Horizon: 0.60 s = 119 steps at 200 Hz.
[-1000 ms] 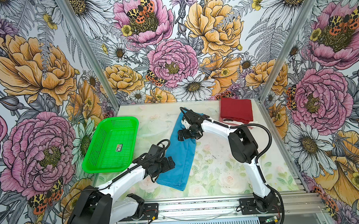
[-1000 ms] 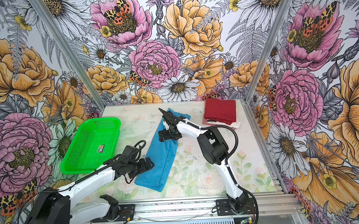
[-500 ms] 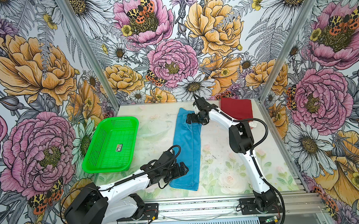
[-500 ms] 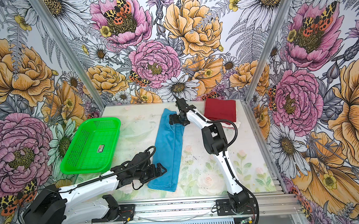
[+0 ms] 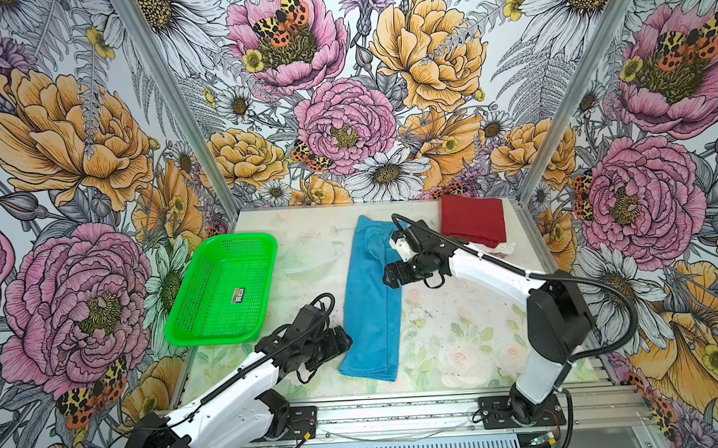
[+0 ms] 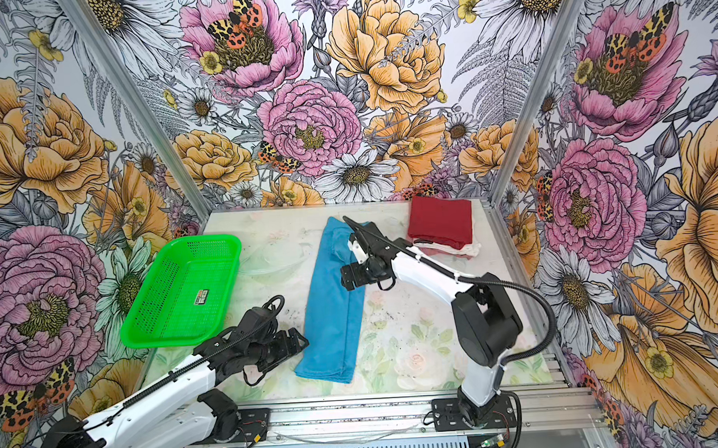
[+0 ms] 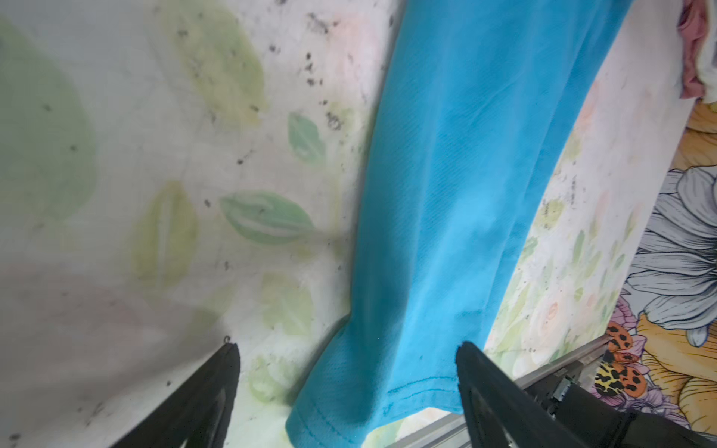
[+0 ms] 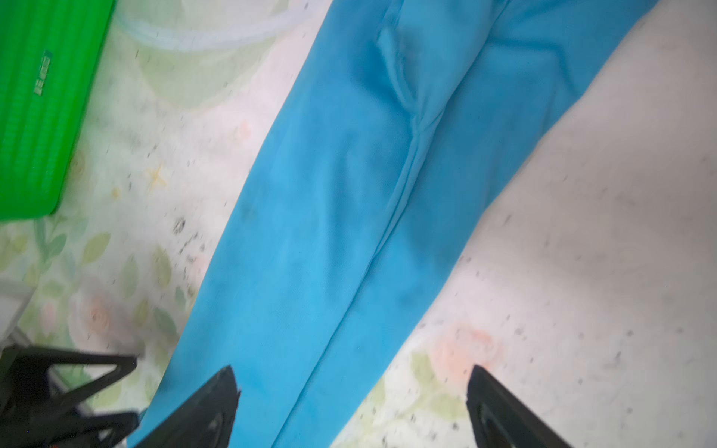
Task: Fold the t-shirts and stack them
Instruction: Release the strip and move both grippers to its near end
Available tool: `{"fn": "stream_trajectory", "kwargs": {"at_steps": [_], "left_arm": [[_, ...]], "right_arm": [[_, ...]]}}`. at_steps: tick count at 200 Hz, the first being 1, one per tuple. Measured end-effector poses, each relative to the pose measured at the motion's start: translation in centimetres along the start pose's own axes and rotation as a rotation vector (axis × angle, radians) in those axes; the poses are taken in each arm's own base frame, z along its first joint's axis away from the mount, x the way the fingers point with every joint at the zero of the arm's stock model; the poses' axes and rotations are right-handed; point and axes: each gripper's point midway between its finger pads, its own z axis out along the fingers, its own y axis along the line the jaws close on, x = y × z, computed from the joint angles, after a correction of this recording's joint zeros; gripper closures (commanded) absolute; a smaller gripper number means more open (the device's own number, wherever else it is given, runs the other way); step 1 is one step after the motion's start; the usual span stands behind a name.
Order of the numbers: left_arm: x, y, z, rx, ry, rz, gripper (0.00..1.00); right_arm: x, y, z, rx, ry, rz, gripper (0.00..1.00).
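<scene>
A sky-blue t-shirt lies folded into a long narrow strip down the middle of the table. A dark red folded t-shirt tops a pile of pinkish and white ones at the back right. My left gripper is open, low beside the strip's near left corner, with the hem between its jaws. My right gripper is open over the strip's right edge at mid-length, one finger above cloth and one above bare table.
A bright green mesh basket sits at the left of the table. Between it and the shirt lies a clear plastic dish. The metal rail with both arm bases runs along the front edge.
The blue strip swung from a slant to nearly straight. My right gripper came back from its far end to mid-length. My left gripper backed slightly left. Both jaws narrowed a little.
</scene>
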Motion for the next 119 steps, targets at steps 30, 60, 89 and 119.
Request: {"fn": "stream_trajectory", "kwargs": {"at_steps": [30, 60, 89, 119], "left_arm": [[2.4, 0.3, 0.3, -0.020, 0.063, 0.069, 0.25], [3.1, 1.1, 0.5, -0.047, 0.070, 0.068, 0.65], [3.2, 2.6, 0.7, -0.120, 0.068, 0.060, 0.86], [3.0, 2.5, 0.8, -0.152, 0.073, 0.060, 0.50]], "right_arm": [[9.0, 2.0, 0.7, -0.015, 0.091, -0.003, 0.25], [16.1, 3.4, 1.8, -0.006, 0.186, -0.021, 0.38], [17.9, 5.9, 1.8, -0.038, 0.184, -0.045, 0.44], [18.5, 8.0, 1.9, -0.076, 0.173, -0.054, 0.47]]}}
